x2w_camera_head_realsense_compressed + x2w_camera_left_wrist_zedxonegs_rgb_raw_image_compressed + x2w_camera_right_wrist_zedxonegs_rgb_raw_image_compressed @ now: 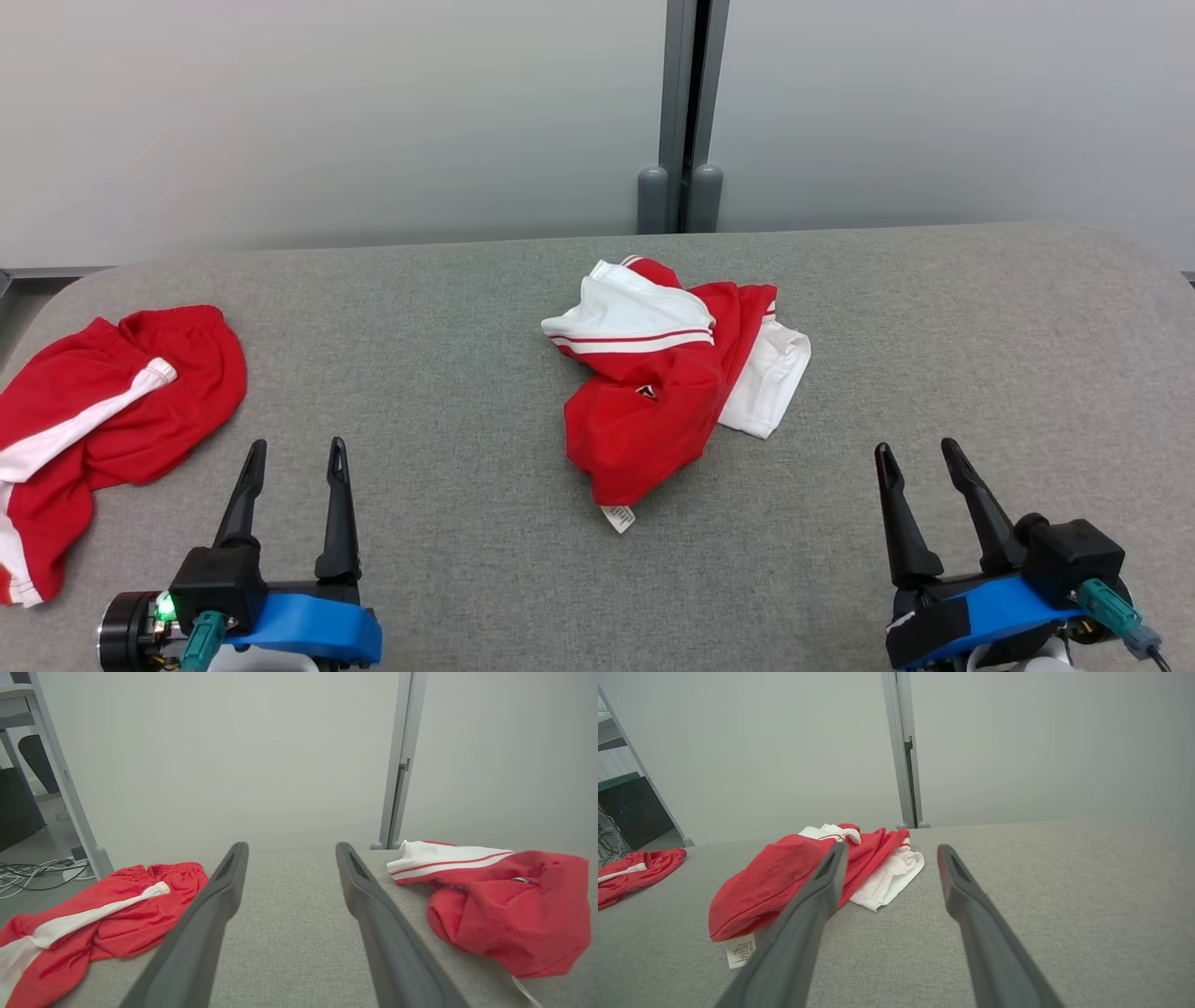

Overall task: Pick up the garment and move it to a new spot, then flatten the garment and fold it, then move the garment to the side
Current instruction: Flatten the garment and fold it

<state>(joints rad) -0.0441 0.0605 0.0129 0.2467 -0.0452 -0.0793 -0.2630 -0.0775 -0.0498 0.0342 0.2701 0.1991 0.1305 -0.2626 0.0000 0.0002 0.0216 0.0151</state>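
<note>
A crumpled red and white garment (667, 378) lies in the middle of the grey table (467, 299), with a white label at its near edge. It sits at the right of the left wrist view (504, 905) and left of centre in the right wrist view (794, 882). My left gripper (297, 453) stands open near the front left, apart from the cloth, nothing between its fingers (215, 914). Open too is my right gripper (915, 453), at the front right, with its fingers (971, 905) empty and to the right of the garment.
A second red garment with a white stripe (103, 420) lies bunched at the table's left edge. A pale wall with a grey post (681, 121) stands behind the table. Cables and a shelf frame (56, 788) lie beyond the left end.
</note>
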